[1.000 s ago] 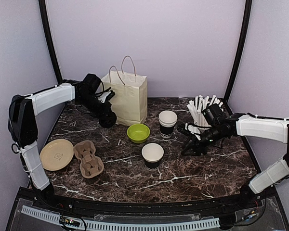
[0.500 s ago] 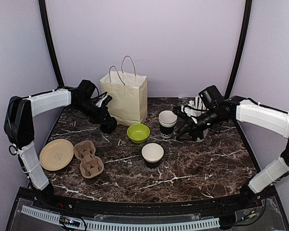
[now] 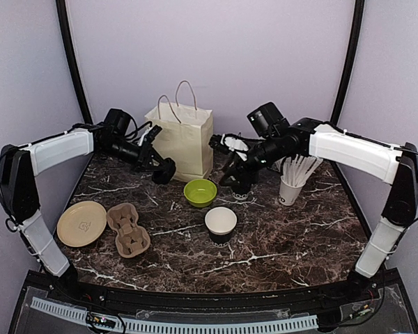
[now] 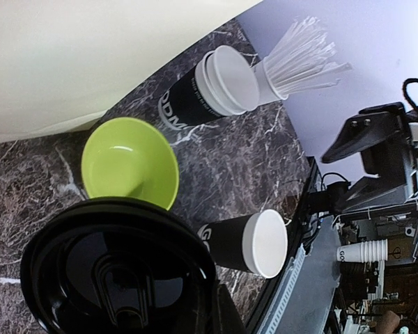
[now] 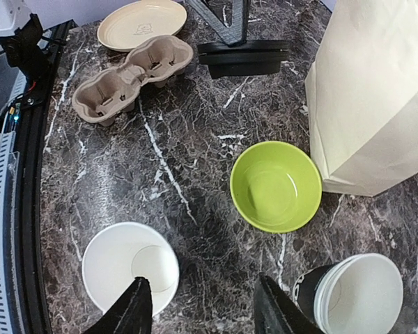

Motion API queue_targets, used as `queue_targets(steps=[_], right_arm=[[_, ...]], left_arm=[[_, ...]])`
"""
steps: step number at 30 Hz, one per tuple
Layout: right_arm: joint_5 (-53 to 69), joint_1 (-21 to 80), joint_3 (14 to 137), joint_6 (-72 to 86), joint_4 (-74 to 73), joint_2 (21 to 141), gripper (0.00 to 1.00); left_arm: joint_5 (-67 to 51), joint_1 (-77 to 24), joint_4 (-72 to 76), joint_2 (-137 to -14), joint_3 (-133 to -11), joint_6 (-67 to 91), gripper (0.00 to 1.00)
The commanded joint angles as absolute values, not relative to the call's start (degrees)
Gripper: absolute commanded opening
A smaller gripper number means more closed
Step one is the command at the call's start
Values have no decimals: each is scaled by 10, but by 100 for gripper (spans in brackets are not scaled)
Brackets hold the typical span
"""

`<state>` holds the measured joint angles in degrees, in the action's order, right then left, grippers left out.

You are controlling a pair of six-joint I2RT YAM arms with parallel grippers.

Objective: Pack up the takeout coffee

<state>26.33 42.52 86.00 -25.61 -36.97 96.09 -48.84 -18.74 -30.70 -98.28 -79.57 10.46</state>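
A stack of black takeout cups with white rims (image 3: 241,182) stands right of the lime-green bowl (image 3: 200,192). A single open cup (image 3: 221,224) stands nearer the front. My left gripper (image 3: 160,165) is shut on a stack of black plastic lids (image 3: 164,171) held above the table beside the paper bag (image 3: 183,142). The lids (image 4: 118,275) fill the lower left of the left wrist view. My right gripper (image 3: 235,167) is open and empty, hovering above the stacked cups. In the right wrist view its fingers (image 5: 134,311) straddle the table between the single cup (image 5: 129,271) and the stacked cups (image 5: 352,296).
A white cup of white straws (image 3: 290,182) stands at the right. A cardboard cup carrier (image 3: 128,228) and a tan paper plate (image 3: 82,223) lie at the front left. The bag stands upright at the back.
My right arm has swung left from the straw cup to above the stacked cups, still open. My left gripper has risen slightly with the lids.
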Motion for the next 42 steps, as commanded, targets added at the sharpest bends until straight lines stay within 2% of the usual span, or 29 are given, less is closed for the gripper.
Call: queue_targets(steps=[1, 7, 16, 30, 36, 42], right_arm=[[185, 469, 931, -212, -340, 1009, 54], [187, 480, 1051, -130, -334, 1092, 54], [225, 480, 1150, -57, -304, 1173, 53], [283, 481, 1234, 27, -294, 1250, 52], [285, 481, 1248, 51, -290, 1269, 55], [238, 481, 1246, 71, -293, 1283, 53]], left_arm=[[-539, -184, -258, -938, -779, 133, 5], [-545, -184, -250, -923, -767, 143, 5], [-542, -184, -246, -900, -753, 147, 6], [-548, -184, -233, -875, -732, 160, 6], [-555, -184, -228, -871, -725, 164, 6], [-560, -184, -222, -864, -724, 169, 6]])
